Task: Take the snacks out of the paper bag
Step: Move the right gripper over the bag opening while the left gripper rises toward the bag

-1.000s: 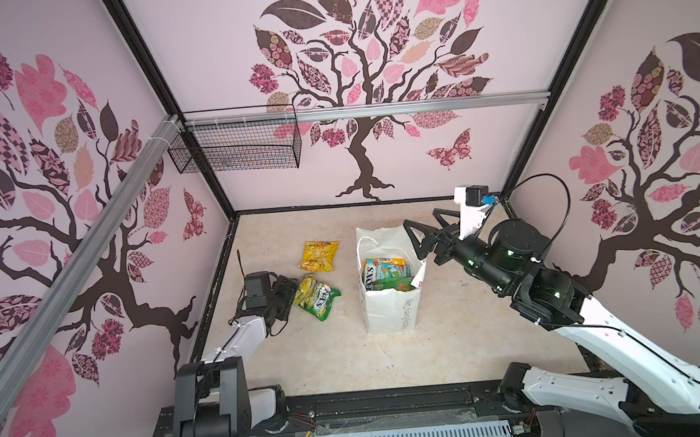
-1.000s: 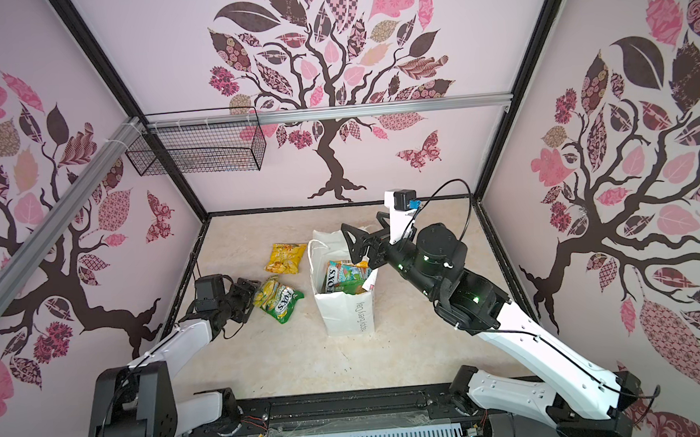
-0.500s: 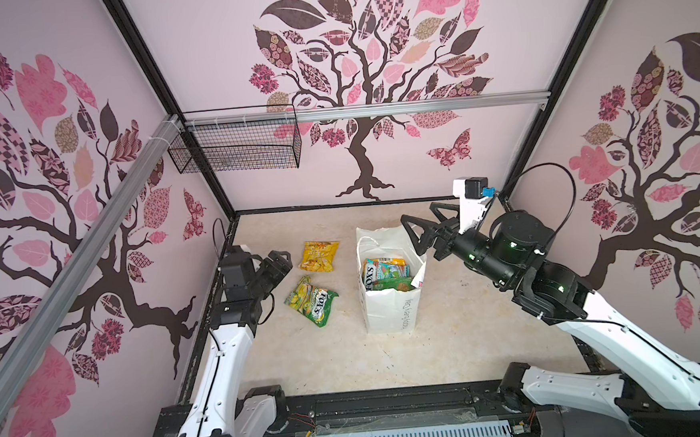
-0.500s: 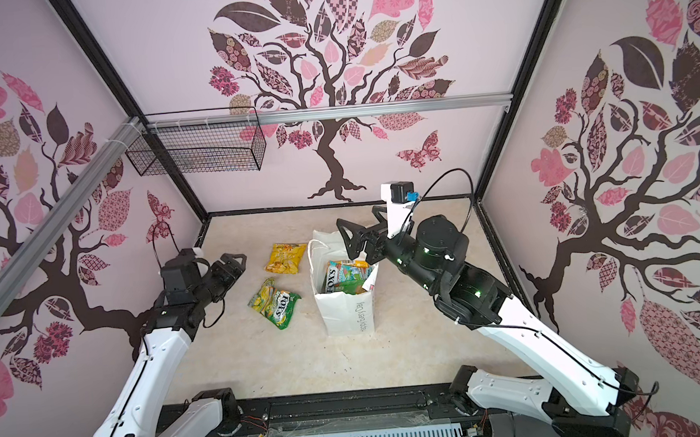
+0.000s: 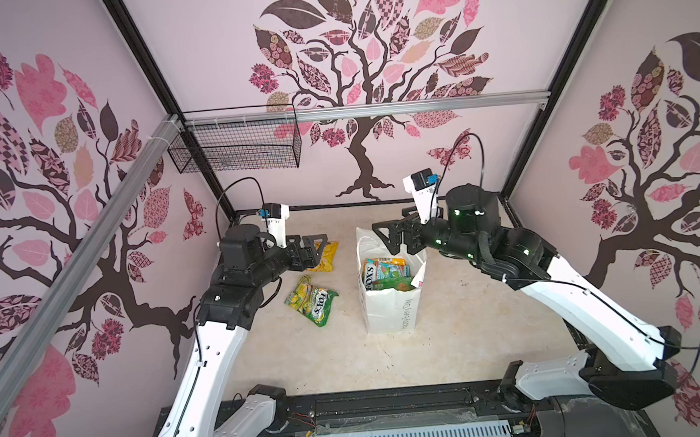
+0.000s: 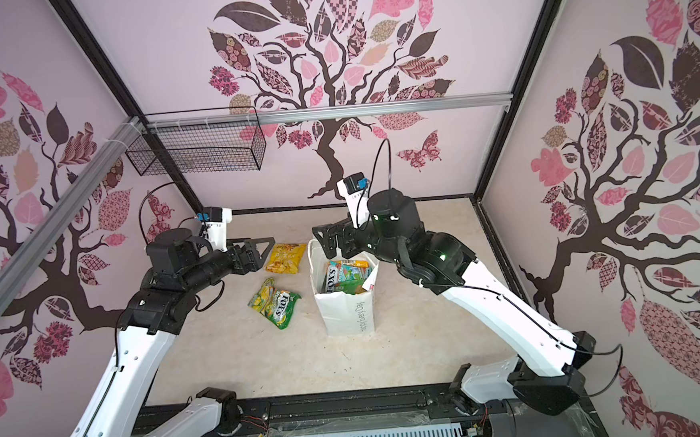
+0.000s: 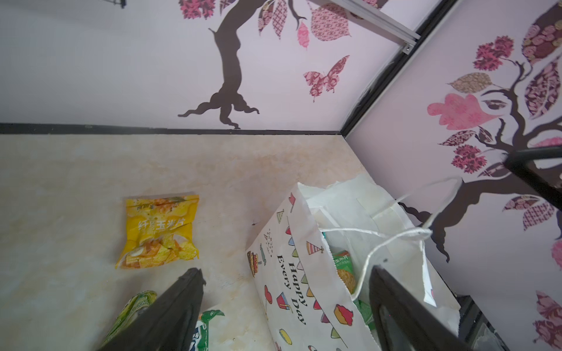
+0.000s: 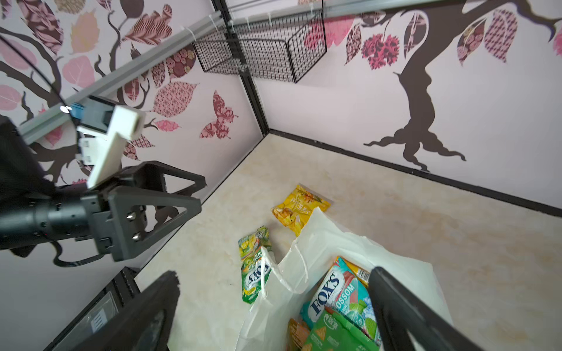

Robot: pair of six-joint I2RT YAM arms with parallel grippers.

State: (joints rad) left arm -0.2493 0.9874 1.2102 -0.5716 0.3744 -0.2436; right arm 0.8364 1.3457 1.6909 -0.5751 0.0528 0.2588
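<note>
My left claw (image 7: 286, 270): black. Bag (image 7: 282, 307): white, grey lettering, multicoloured bunting-and-cake print. Yellow packet (image 7: 158, 231). Green-yellow packet (image 5: 311, 300). Teal-red packet (image 8: 334, 291). Green packet (image 8: 334, 334). Walls (image 5: 204, 49): pale pink, dark brown tree pattern.

Both arms arch inward, the left pincer (image 5: 316, 248) and right pincer (image 5: 384, 239) both spread wide, empty.

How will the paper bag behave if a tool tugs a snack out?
It probably tips easily: the paper bag stands tall on a narrow base. Its thin walls look creased at the rim, so it is likely floppy and light. The loose cord handles may snag.
</note>
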